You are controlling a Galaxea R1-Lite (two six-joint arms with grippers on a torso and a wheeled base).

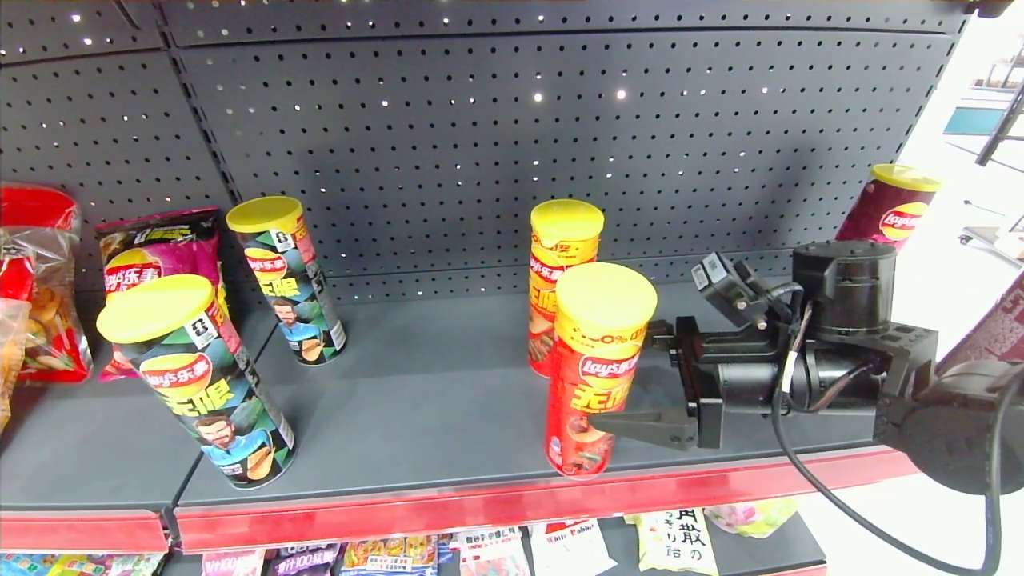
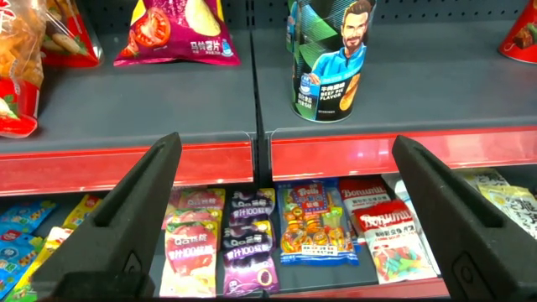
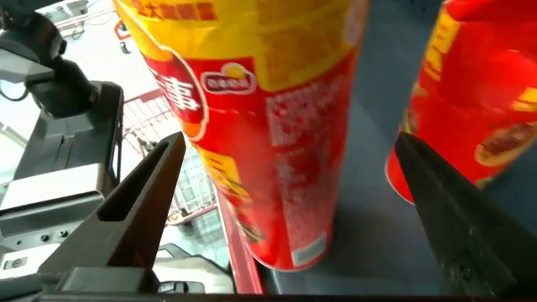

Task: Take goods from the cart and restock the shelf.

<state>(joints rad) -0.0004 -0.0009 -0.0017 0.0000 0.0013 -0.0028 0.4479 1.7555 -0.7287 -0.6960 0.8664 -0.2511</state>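
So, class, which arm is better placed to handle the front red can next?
Right. The right claw, open, straddles the front red can, gaps either side. The left claw hangs open before the red shelf edge, facing a dark can.

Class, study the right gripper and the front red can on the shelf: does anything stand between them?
Nothing visible does. The front red can already stands inside the open right gripper; the other red can is behind it.
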